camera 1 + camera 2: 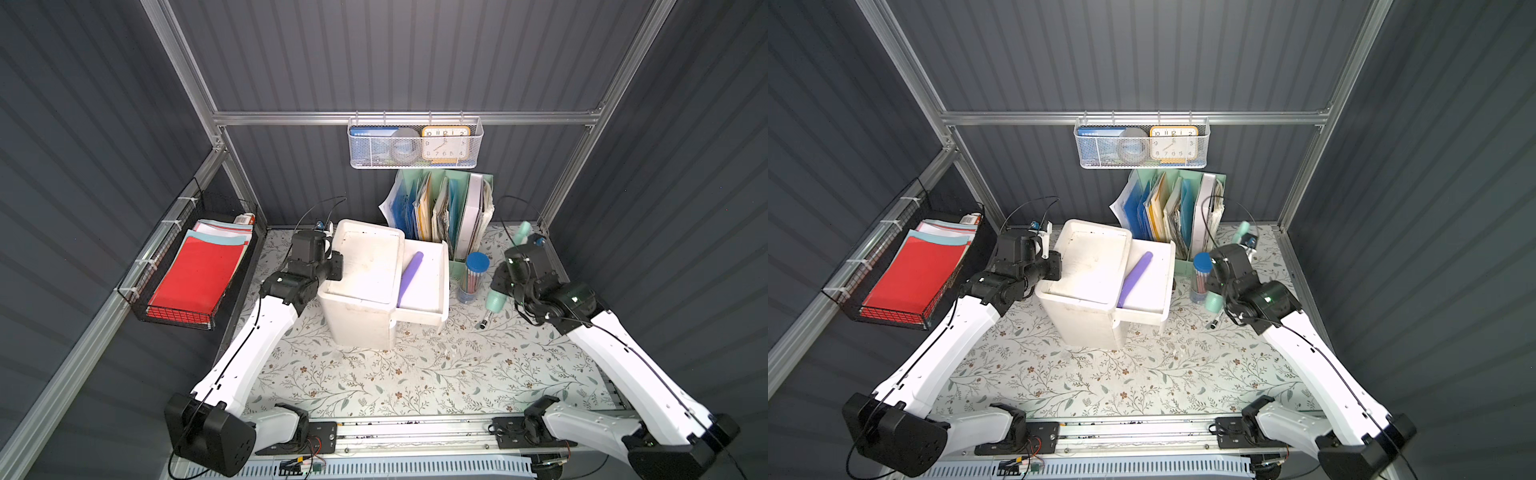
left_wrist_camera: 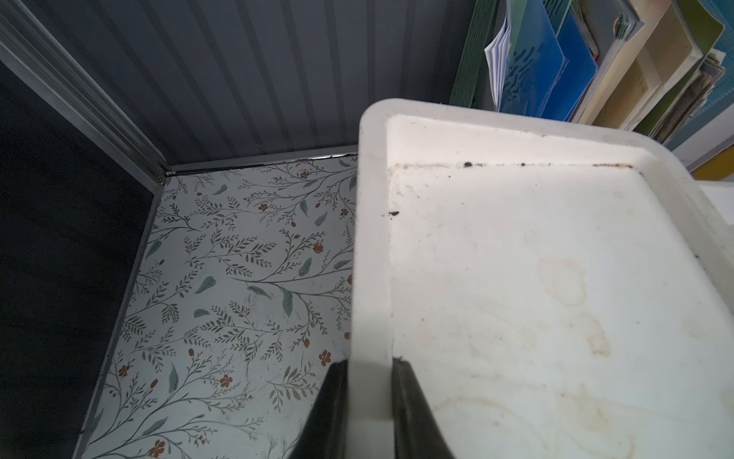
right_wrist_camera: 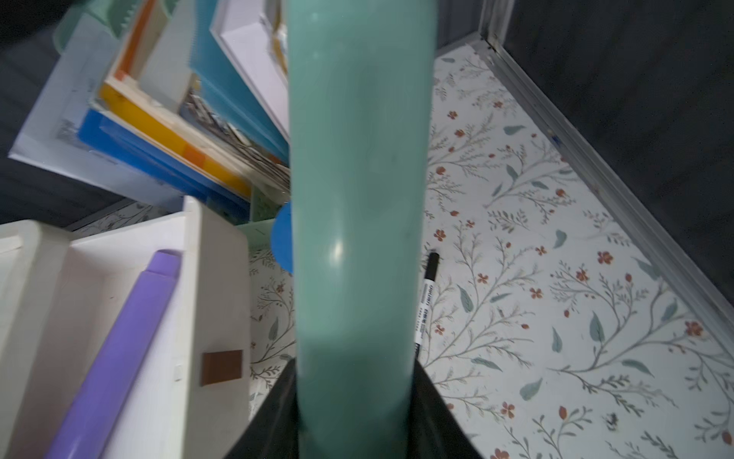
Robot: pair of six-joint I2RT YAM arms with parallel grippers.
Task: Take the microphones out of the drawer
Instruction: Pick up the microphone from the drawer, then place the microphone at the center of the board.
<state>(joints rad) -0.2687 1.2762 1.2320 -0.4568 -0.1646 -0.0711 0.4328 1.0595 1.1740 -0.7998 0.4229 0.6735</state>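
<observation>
Nearest the robot's bases, the floral-patterned tabletop [image 1: 415, 374] carried nothing belonging to the task. Further in, the right gripper [image 3: 355, 377] was clamped around a long mint-green plastic microphone [image 3: 357, 179], or so I judged the smooth cylinder to be. In both top views it sat clear of the drawer, slanting over the table beside a clear pencil tube with a blue lid [image 1: 471, 278] and above a black marker pen [image 1: 485, 322]. Whether its lower end touched the table could not be told.

Across from it, the left gripper [image 2: 369, 369] was closed tight on the raised rim of the white plastic drawer unit [image 1: 361, 324], one finger on each side, apparently steadying it. The white pull-out drawer [image 1: 432, 286] stood open on the side facing the right arm, and only a purple rounded stick [image 1: 410, 278] lay inside.

So the lifting-out looked done: the microphone was outside the drawer and firmly held. By my reckoning, what was left was to set it on open table and release it, and for the left gripper to let go of the unit.

Farthest back, the green file organizer stuffed with folders [image 1: 446, 208] stood against the wall and played no part.
</observation>
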